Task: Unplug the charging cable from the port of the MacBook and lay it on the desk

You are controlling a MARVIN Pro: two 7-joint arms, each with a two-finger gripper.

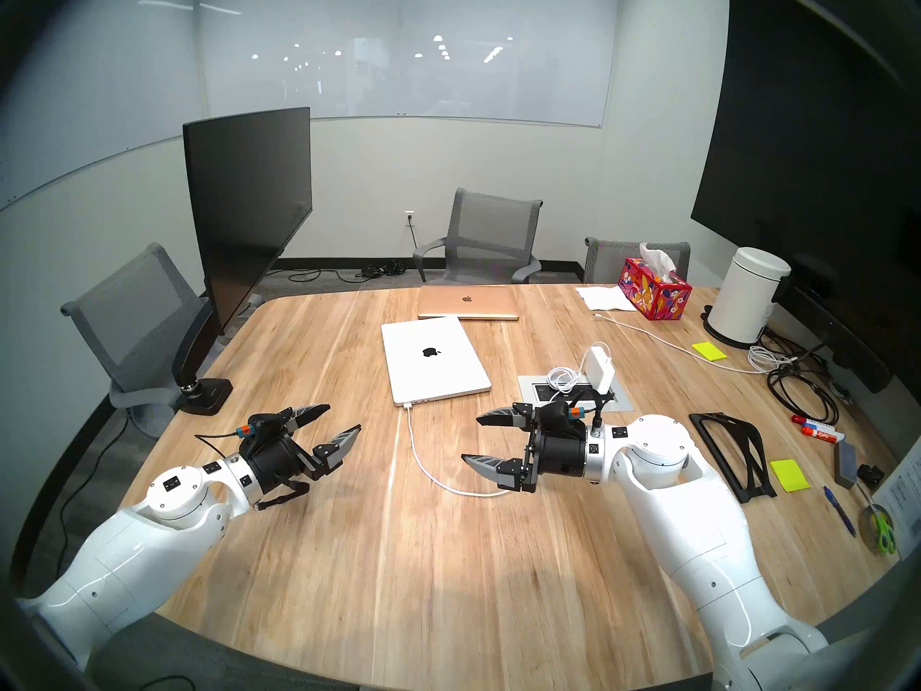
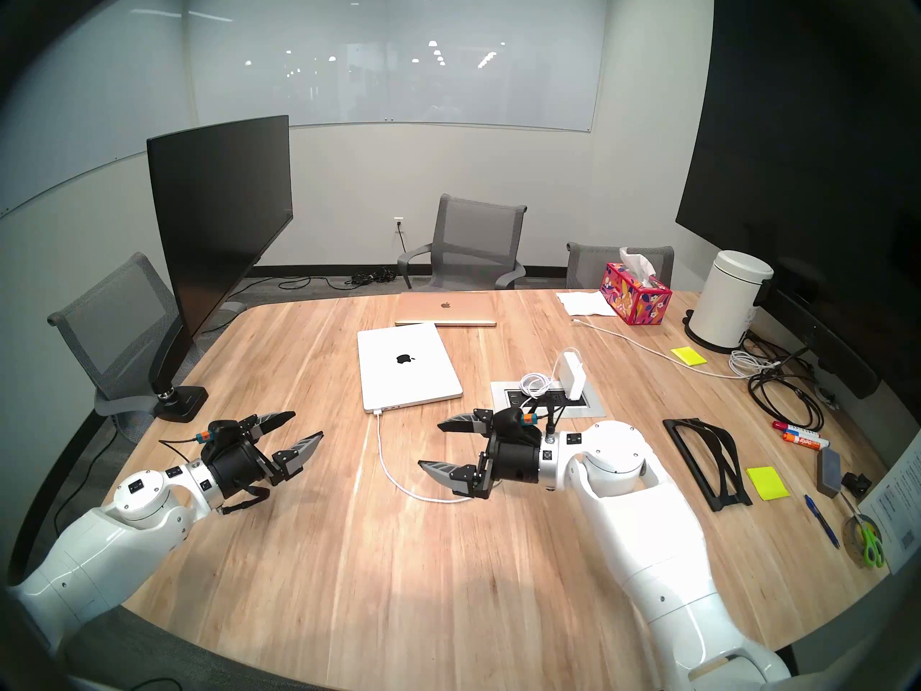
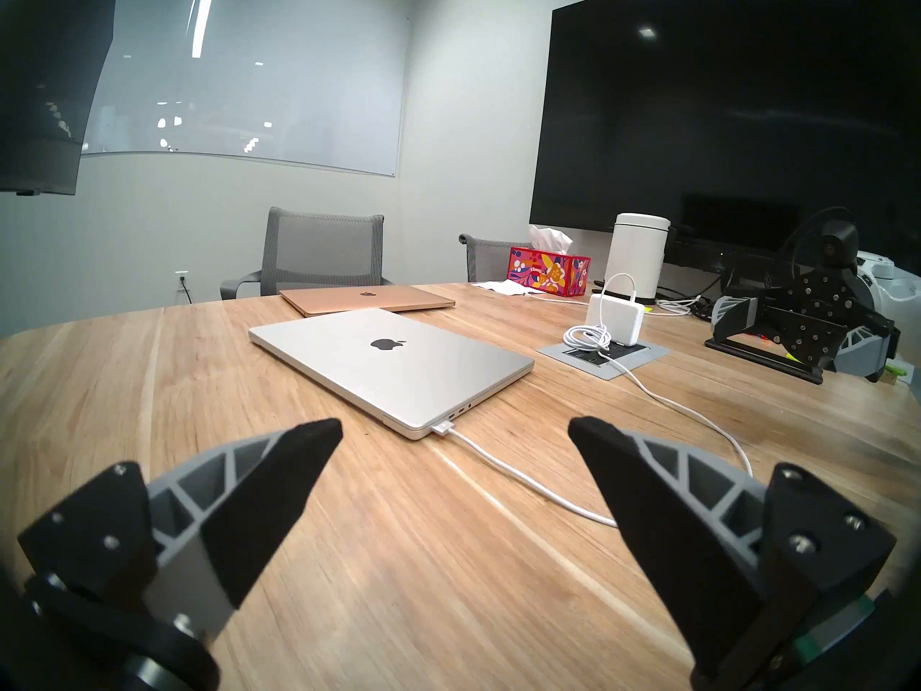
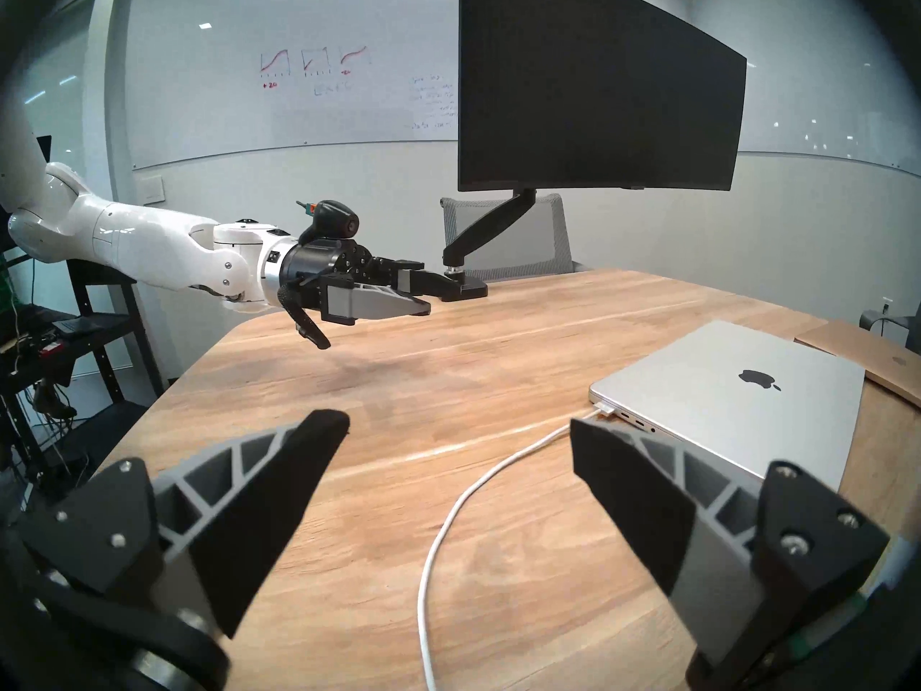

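The silver MacBook point(image 1: 433, 358) lies closed on the wood-grain desk point(image 1: 349, 550), black apple logo up. The white charging cable point(image 1: 416, 450) is plugged into its near left corner by a flat connector point(image 3: 442, 428) and curves over the desk to a white power brick point(image 1: 600, 371). My left gripper point(image 1: 344, 418) is open and empty, hovering left of the cable. My right gripper point(image 1: 471, 438) is open and empty, hovering right of the cable's bend. The connector also shows in the right wrist view point(image 4: 605, 410).
A gold laptop point(image 1: 468, 302) lies behind the MacBook. A power outlet box point(image 1: 573, 393) is set in the desk by the brick. A monitor on an arm point(image 1: 249, 211) stands at left. A tissue box point(image 1: 655, 288), white canister point(image 1: 747, 298), black cable coils point(image 1: 797, 391) and black stand point(image 1: 732, 450) are at right.
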